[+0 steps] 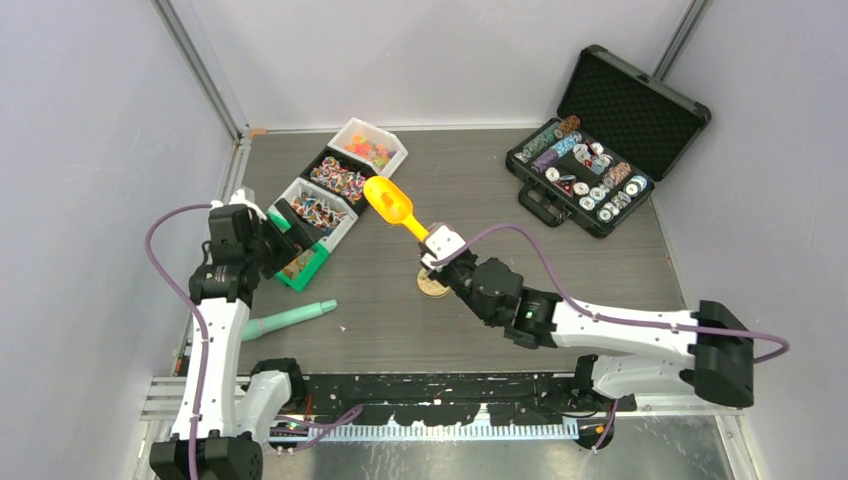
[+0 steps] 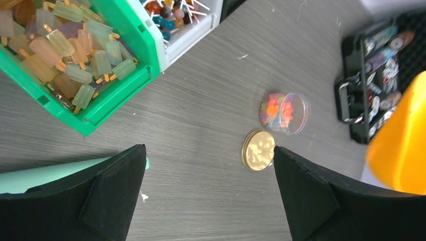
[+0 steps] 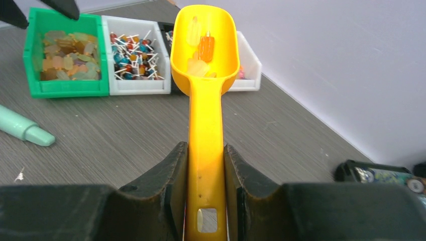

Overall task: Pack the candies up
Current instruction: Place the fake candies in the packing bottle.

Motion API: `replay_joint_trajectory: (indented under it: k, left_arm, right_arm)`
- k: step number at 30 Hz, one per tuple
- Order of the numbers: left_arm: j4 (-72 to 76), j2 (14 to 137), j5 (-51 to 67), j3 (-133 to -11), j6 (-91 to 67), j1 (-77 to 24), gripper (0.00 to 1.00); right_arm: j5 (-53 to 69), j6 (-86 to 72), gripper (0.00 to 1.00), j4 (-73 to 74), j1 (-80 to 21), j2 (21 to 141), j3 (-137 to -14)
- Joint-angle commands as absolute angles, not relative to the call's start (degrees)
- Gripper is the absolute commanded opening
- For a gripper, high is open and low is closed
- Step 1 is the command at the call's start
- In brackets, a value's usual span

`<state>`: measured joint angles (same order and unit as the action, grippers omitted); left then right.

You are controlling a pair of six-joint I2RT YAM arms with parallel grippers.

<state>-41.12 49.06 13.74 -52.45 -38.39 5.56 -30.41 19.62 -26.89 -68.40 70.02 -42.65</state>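
Grey woodgrain table [image 1: 400, 320], pale walls [image 1: 420, 60]; left claw [image 2: 208, 160] spread, right claw [image 3: 206, 155] pinching scoop [image 3: 205, 50].

Table [image 1: 450, 160]: grey wood-grain top, matt, finely streaked.
Scoop [image 3: 205, 100]: yellow-orange plastic, smooth, glossy.
Green bin [image 3: 65, 88] and the white bin [image 3: 138, 86] touching the green bin: hard moulded plastic, slight sheen.
Candies [image 2: 75, 55] in the green bin: frosted, translucent.
Gold disc [image 2: 258, 149]: metal look, shiny, mottled face.
Round tub [image 2: 285, 113]: clear plastic.
Case [image 1: 635, 105]: black, lid lined with dimpled foam.

Candies [image 3: 206, 49] in bins [image 3: 68, 88] and scoop [image 3: 205, 130]
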Motion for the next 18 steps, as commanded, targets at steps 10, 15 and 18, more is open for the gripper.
replay_joint_trajectory:
  k: [10,15,18]
  left_arm:
    - [-35.7,46.8,11.6,-47.9,-24.0,-2.3,1.00]
    - [-36.3,46.5,10.3,-48.5,-23.8,-2.8,1.00]
    - [-35.9,46.6,10.3,-48.4,-24.0,-2.9,1.00]
  right_arm:
    - [-38.0,15.7,0.00,4.2,-68.3,53.3,-42.1]
    - [-38.1,13.3,0.00,16.1,-68.3,50.7,-44.6]
    - [-37.7,13.1,0.00,21.6,-68.3,51.7,-46.9]
